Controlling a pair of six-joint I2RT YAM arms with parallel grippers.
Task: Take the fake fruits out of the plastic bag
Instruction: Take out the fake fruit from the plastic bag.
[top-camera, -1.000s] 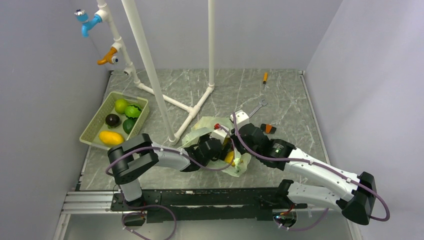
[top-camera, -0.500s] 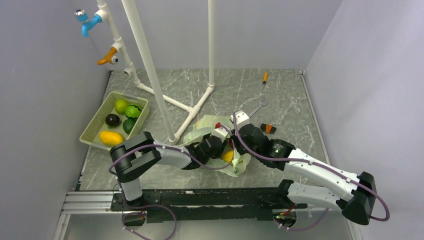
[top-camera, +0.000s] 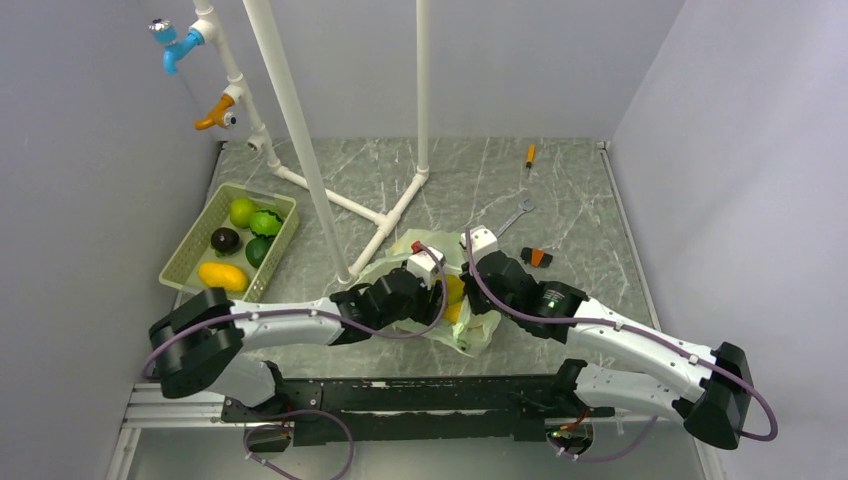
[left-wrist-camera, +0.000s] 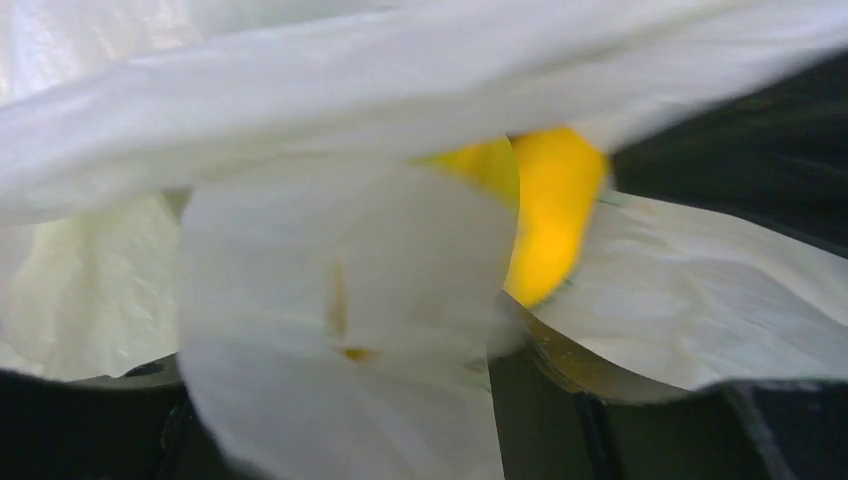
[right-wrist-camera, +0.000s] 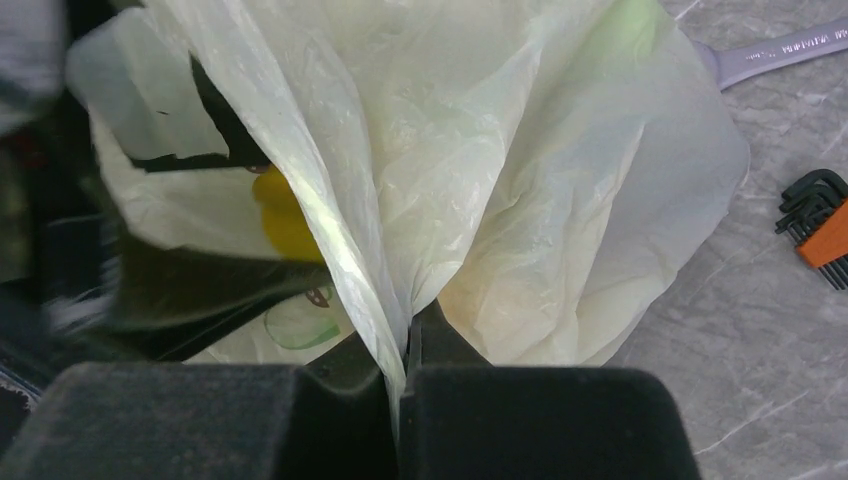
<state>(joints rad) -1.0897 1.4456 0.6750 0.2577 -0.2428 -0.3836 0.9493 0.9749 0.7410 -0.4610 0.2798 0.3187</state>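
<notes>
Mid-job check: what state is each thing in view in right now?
Translucent pale-green plastic bag: crumpled, one fold pinched.
Right gripper: jaws shut on that fold.
Left gripper: at the bag, jaws hidden by film.
Glossy yellow toy fruit: inside the bag, partly covered by film.
Rigid pale-green slotted basket: upright, holding five toy fruits.
</notes>
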